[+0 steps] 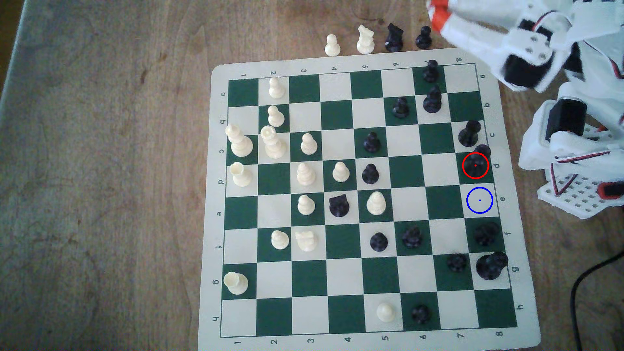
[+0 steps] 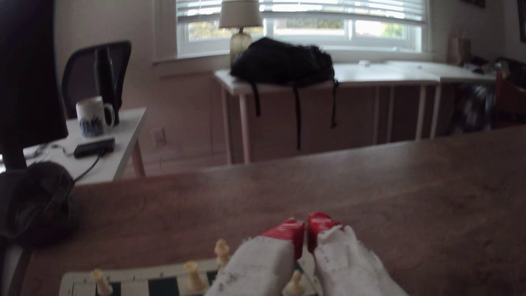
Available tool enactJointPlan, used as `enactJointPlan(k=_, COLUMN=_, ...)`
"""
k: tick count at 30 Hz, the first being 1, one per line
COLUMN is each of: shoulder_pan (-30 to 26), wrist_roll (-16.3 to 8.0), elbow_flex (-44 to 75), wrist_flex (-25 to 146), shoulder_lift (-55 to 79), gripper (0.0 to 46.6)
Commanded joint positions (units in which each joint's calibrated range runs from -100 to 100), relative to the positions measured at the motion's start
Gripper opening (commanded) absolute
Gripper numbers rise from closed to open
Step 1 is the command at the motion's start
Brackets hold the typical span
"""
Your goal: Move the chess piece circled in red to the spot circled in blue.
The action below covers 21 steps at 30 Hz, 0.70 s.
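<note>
At the board's edge on the exterior view's right, the chess piece point(image 1: 475, 165) stands beside the spot point(image 1: 479, 200). Red-tipped fingers point(image 2: 293, 234) sit nearly pressed together, empty. Spread them, come straight down, pinch its head.

Brown wooden table point(image 1: 101, 168); chessboard mat point(image 1: 526, 256) on it; four pieces point(image 1: 365, 39) beside mat.

green-and-cream vinyl chess board mat point(image 1: 371, 55) | exterior view: digits 1–8 printed along both the near and far cream margins | letters a–h printed down the margins at the view's left and right, turned sideways | red ring with centre dot on square d8 | blue ring with centre dot on square e8 point(image 1: 479, 200) | no brand names legible
</note>
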<state>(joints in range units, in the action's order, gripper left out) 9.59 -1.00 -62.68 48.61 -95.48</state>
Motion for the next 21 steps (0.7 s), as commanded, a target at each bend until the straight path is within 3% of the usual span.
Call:
enactJointPlan(k=1, shoulder_pan=-2.27, wrist_roll=-0.15, elbow_flex=8.64, wrist_flex=13.31, shoulder_lift=0.06, gripper=0.2)
enactJointPlan(k=8, shoulder_pan=-0.87, wrist_roll=-1.61, elbow_flex=11.54, wrist_flex=28.79, shoulder_lift=2.86, gripper=0.3)
enactJointPlan(k=14, shoulder_pan=-6.03, wrist_roll=-4.3, elbow_flex=11.27, wrist_flex=41.32, shoulder_lift=6.34, gripper=0.5)
enactJointPlan(k=17, shoulder_pan=-7.75, wrist_roll=-5.42, elbow_flex=11.9, wrist_flex=43.94, shoulder_lift=9.57, gripper=5.6)
enactJointPlan(k=21, shoulder_pan=-7.98, wrist_roll=-5.52, elbow_flex=11.27, wrist_flex=45.42, shoulder_lift=11.94, gripper=8.6)
